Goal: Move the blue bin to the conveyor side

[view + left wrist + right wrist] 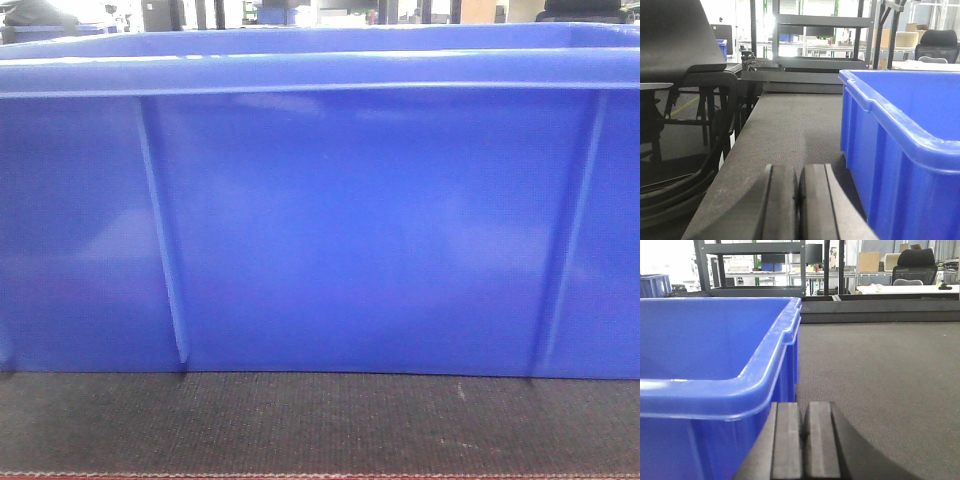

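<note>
Blue bin (330, 230) sits flat on the dark woven conveyor belt (320, 420), filling our front view. We've got left gripper (799, 200) and right gripper (803, 440) both pinched closed, empty, flanking it.

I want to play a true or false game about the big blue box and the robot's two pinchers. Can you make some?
1. The blue bin sits on the dark belt. True.
2. The left gripper is wide open. False: its pads are pressed together with nothing between them.
3. The right gripper is closed beside the bin. True.
4. The bin is red. False: it is blue.
5. In the left wrist view, a black chair stands beside the belt. True.
</note>
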`<state>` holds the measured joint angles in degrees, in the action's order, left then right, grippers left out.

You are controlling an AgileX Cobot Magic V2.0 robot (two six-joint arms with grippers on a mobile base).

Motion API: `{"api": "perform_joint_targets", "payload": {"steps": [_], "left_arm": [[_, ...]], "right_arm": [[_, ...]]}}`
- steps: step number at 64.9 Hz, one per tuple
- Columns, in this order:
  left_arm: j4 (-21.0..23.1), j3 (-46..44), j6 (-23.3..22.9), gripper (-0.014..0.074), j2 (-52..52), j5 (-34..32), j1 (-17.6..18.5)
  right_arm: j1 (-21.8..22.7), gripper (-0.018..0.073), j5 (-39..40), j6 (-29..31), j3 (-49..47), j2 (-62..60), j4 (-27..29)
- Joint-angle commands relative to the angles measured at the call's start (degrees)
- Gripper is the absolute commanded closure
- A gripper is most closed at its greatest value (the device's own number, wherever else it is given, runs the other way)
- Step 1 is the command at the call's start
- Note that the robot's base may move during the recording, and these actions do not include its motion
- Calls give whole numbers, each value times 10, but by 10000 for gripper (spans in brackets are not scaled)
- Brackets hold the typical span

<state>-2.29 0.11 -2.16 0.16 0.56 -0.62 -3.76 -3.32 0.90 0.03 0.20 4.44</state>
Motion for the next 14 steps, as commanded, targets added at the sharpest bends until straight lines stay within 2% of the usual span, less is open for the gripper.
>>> {"api": "perform_joint_targets", "payload": {"steps": [1,14], "left_arm": [[1,-1,1,604,-2,-11,-3],[1,-1,1,604,-2,-11,-3]], "right_arm": [[1,638,13,3,0,-2,1],[1,638,13,3,0,-2,1]]}}
